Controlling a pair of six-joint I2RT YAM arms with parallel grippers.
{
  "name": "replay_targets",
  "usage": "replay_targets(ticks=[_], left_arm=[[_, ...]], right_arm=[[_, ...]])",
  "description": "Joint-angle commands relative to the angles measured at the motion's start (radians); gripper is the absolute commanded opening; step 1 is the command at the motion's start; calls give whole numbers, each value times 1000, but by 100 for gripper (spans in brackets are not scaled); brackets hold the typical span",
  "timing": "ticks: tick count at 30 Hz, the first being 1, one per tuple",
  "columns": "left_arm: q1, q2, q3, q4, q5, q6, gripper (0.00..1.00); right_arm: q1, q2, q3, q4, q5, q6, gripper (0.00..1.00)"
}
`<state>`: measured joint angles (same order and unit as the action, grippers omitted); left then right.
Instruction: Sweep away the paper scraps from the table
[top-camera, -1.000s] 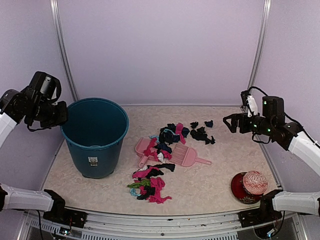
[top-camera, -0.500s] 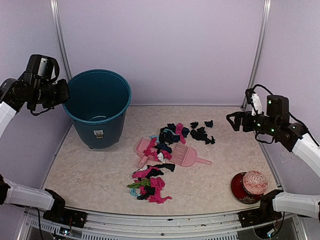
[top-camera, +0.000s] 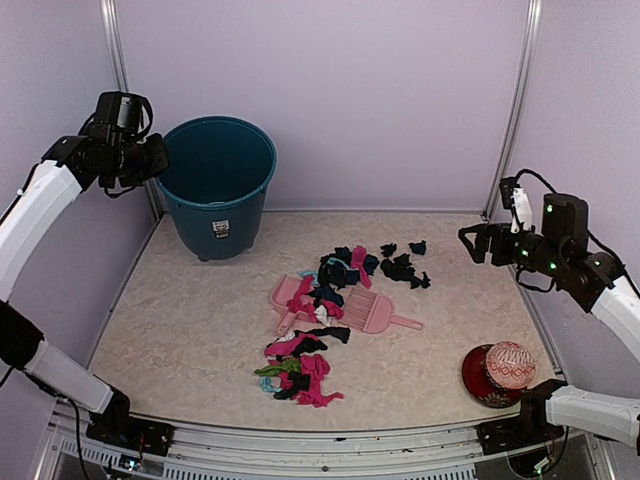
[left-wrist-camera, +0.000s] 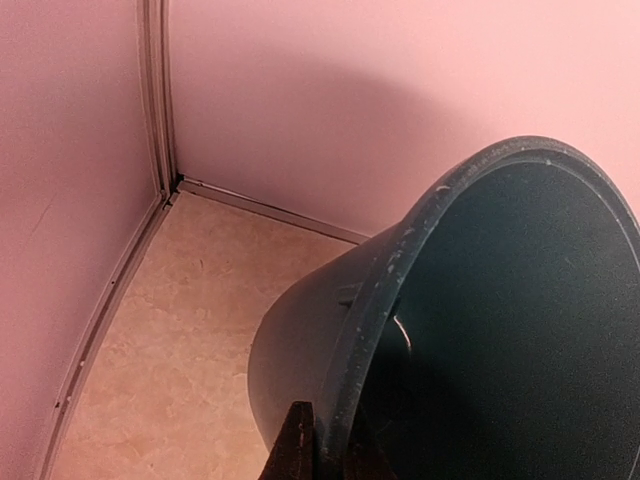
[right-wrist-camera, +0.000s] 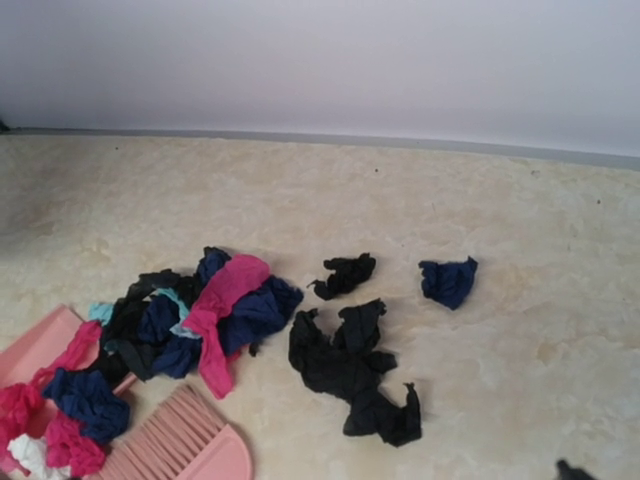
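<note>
Left gripper (top-camera: 153, 166): clenched on the rim of the teal bin (top-camera: 218, 180). The wrist view shows the lip pinched between my fingers (left-wrist-camera: 298, 448). The bin is at the back-left corner, mouth tilted; whether its base rests on the table (top-camera: 180, 320) I cannot tell. I judge the rim hold serves to place it clear of the sweeping area.

Right gripper (top-camera: 474, 243): hangs above the right side with nothing seen in it; it is spread open.

Paper scraps (top-camera: 338, 270): uncollected mid-table, heaped over the pink dustpan (top-camera: 288, 292) and beside the brush (top-camera: 375, 312) — neither tool is in hand, so sweeping is not under way.
</note>
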<state>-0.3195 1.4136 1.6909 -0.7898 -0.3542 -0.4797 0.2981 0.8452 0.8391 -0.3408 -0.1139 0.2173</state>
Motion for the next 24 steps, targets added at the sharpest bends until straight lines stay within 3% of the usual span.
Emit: replay_targets(ticks=[1, 15, 24], left_arm=[[34, 60, 81, 181, 107, -9, 0], [70, 377, 309, 190, 322, -75, 0], [75, 516, 444, 132, 367, -102, 0]], right_arm=[[10, -25, -23, -5, 3, 18, 100], [10, -40, -43, -11, -10, 42, 100], [9, -36, -42, -20, -1, 51, 100]])
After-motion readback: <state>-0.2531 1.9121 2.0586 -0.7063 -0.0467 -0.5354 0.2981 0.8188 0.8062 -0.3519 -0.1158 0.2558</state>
